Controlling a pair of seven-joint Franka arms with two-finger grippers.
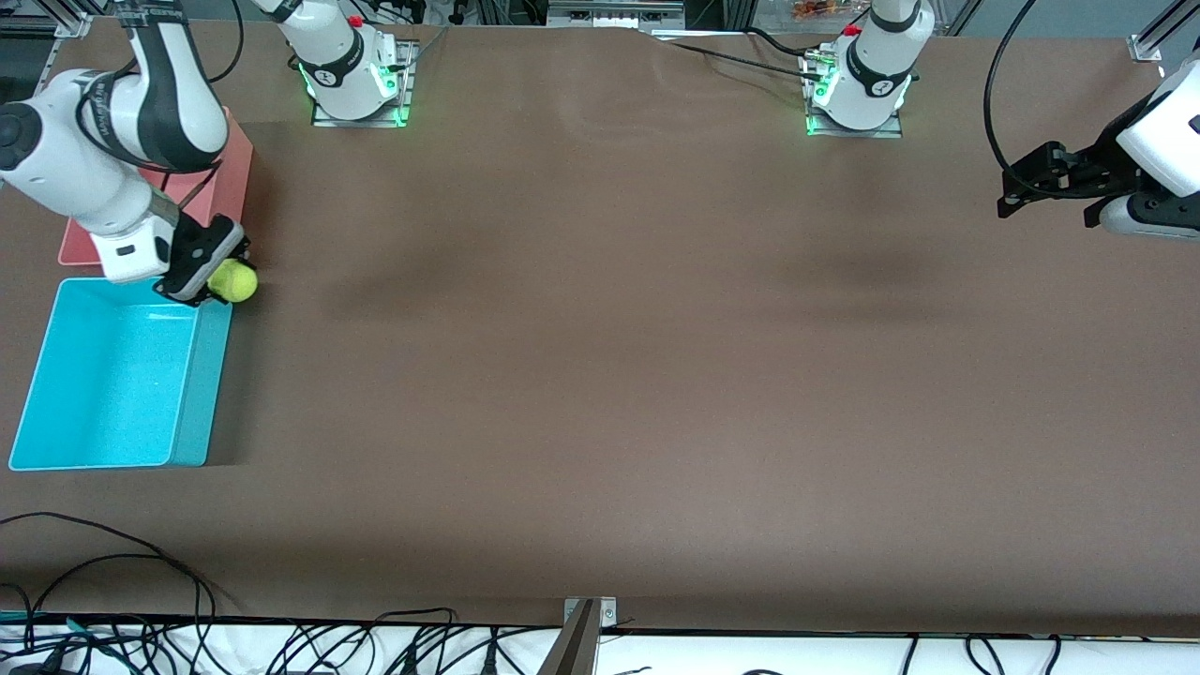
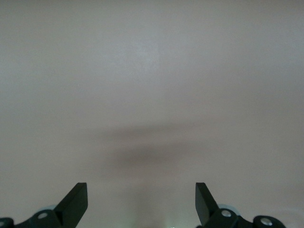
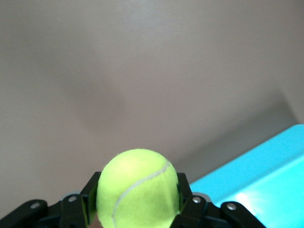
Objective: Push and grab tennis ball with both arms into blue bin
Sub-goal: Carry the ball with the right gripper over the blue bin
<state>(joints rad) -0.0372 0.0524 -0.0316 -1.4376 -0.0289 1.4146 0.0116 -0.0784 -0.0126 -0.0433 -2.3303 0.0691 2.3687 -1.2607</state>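
A robotics lab: two white arms (image 1: 848, 75) bolted to a brown-covered table (image 1: 600, 394), aluminium framing (image 1: 581, 642), loose black cables (image 1: 281, 647).

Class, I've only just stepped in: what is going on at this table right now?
The right gripper is shut on the tennis ball and holds it up over the corner rim of the blue bin, at the right arm's end of the table. The ball is not yet in the bin. A pink-red bin sits farther from the front camera than the blue one. The left gripper waits open in the air over the left arm's end of the table, holding nothing.
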